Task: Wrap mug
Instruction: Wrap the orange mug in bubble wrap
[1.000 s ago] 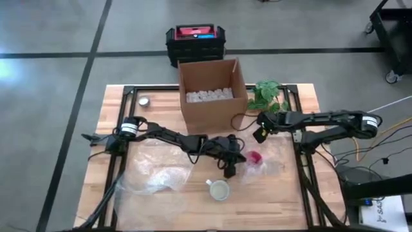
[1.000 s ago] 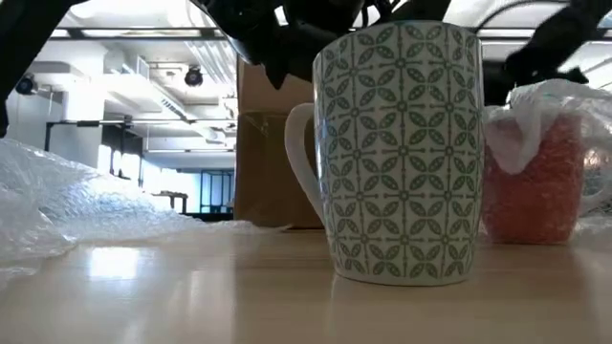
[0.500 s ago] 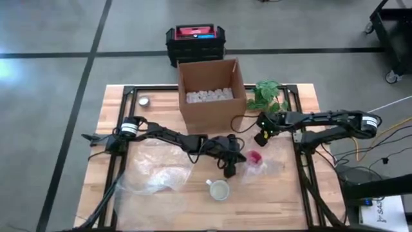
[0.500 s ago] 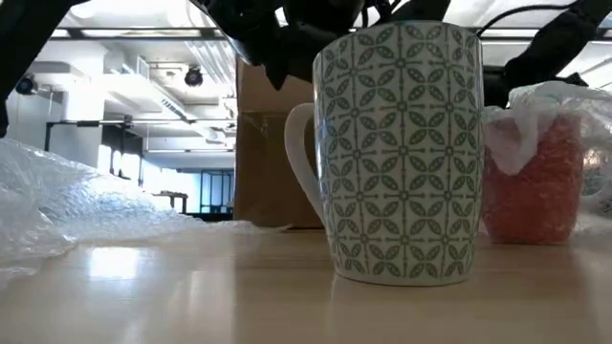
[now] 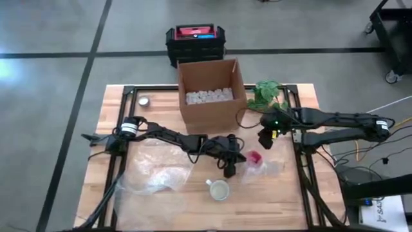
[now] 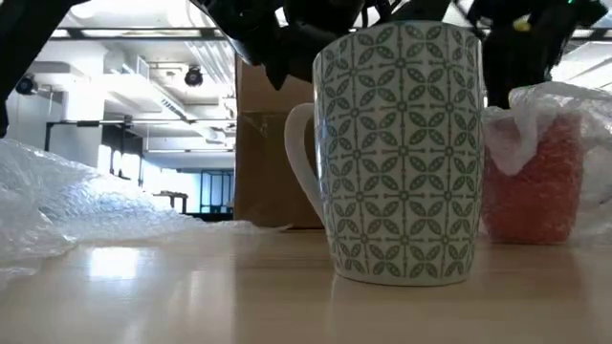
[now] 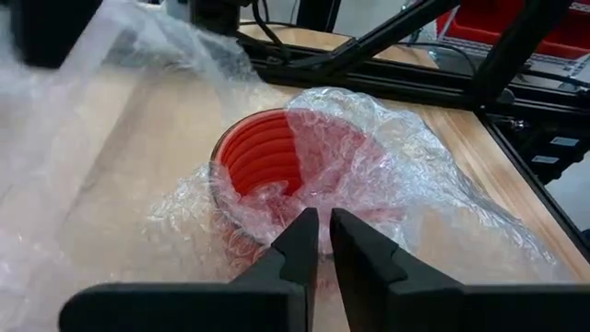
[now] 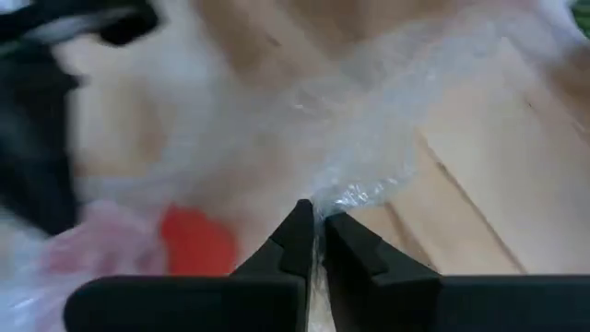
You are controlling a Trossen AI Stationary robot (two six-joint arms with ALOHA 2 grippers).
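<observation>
Both jaws pinched thin, limp, slippery bubble wrap (image 7: 387,175) around the hard, breakable red mug (image 7: 263,166); edges seemed safest to hold.

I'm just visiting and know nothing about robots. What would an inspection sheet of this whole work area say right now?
Surface: wooden table with a black frame.
Job's things: red mug upright, partly swathed in bubble wrap; green-patterned mug bare, upright, nearer the front edge.
Clutter: spare bubble wrap sheet; open cardboard box holding white pieces; green plant; small round tin.
Grippers: left gripper shut on the wrap at the red mug's side; right gripper shut on the wrap's far edge.
Cables: some run off the table's right side.
Surroundings: grey floor; black and red case behind the table; no people seen.
</observation>
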